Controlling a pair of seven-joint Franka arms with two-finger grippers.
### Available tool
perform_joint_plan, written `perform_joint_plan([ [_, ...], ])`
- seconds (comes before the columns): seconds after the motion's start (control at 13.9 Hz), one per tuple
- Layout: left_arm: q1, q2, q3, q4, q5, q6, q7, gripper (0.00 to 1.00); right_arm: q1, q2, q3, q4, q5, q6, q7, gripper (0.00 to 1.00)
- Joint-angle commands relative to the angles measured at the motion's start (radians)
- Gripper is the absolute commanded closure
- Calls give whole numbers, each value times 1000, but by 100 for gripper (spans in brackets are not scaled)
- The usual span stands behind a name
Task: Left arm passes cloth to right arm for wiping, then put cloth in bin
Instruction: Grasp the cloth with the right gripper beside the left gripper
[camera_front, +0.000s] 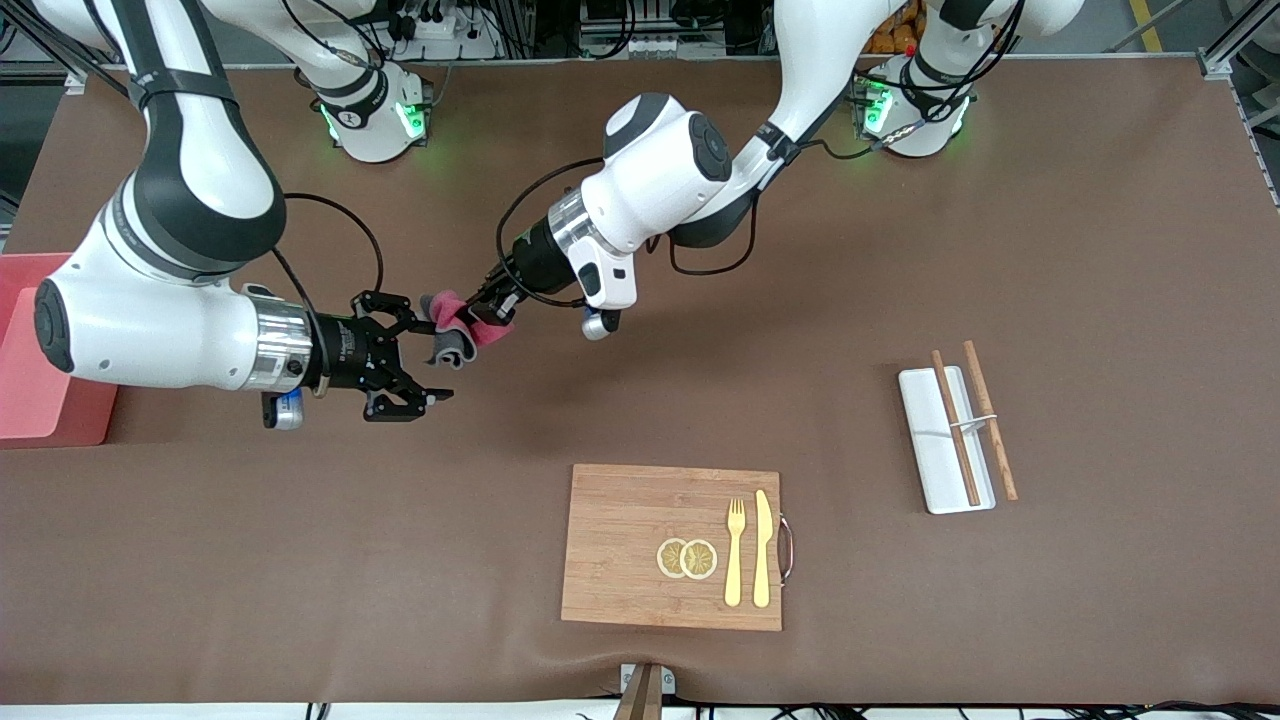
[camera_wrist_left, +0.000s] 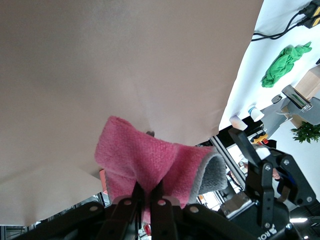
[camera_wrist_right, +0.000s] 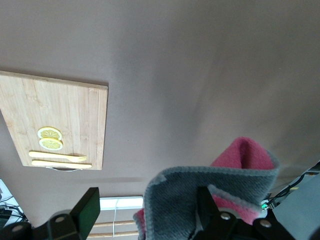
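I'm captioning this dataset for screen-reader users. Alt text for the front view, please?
Above the brown table, the left gripper, shut on the cloth, holds it at the open right gripper.

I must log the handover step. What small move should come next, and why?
Probably the right pincer should close on the cloth. It is open with the cloth's edge between its fingers, while the left pincer is shut on the cloth in the air above the table.
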Motion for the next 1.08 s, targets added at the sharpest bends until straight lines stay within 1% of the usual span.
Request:
perform_joint_plan([
  [0.0, -17, 9, 16, 17, 7, 6, -28, 100, 9, 7, 4, 6, -21, 5, 5, 42],
  [0.07, -17, 14, 16, 17, 7, 6, -29, 100, 12, 7, 4, 6, -21, 2, 6, 41],
  [0.14, -19, 17, 21, 17, 7, 7, -34, 100, 14, 7, 4, 6, -21, -6, 11, 25],
  [0.22, -19, 17, 24, 19, 5, 7, -34, 100, 17, 7, 5, 5, -21, -10, 8, 40],
  [0.36, -17, 17, 26, 20, 5, 12, -34, 100, 23, 6, 5, 8, -19, -32, 2, 66],
  [0.43, -17, 20, 27, 20, 5, 13, -34, 100, 23, 3, 7, 9, -19, -36, 8, 82],
  [0.5, -19, 23, 27, 20, 5, 22, -34, 100, 25, 1, 7, 9, -19, -41, 9, 93],
  [0.57, -19, 24, 26, 20, 5, 31, -34, 100, 26, 3, 7, 8, -19, -46, 10, 100],
  [0.79, -28, 31, 27, 20, 5, 39, -34, 100, 28, 4, 7, 11, -19, -72, -7, 100],
  [1.0, -28, 32, 27, 20, 5, 45, -34, 100, 12, 6, 7, 15, -15, -73, -76, 100],
])
